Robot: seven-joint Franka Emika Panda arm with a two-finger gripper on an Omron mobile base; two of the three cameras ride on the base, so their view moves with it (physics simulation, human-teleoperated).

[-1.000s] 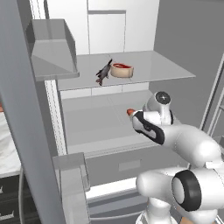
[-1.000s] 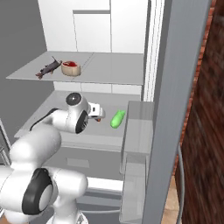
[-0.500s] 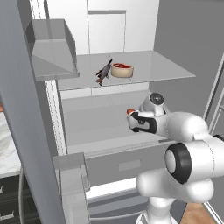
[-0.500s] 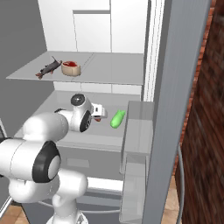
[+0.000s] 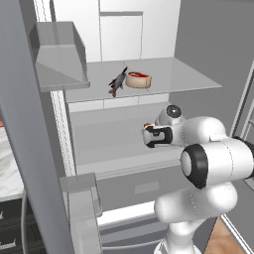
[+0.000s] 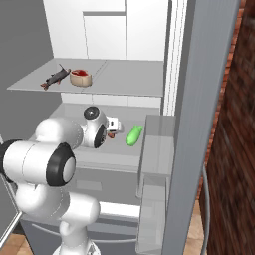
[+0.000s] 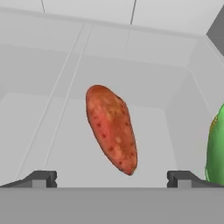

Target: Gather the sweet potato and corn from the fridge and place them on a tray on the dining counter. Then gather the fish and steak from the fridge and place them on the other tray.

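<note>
Sweet potato framed by the open claw

In the hand view, the sweet potato (image 7: 111, 129) is seen lengthwise, running near to far between the spread claw (image 7: 112, 178) tips.

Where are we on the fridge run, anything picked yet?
Nothing picked yet. The fridge is open; the open hand faces the sweet potato on the lower shelf, with the corn beside it. The fish and steak lie on the upper shelf.
</note>
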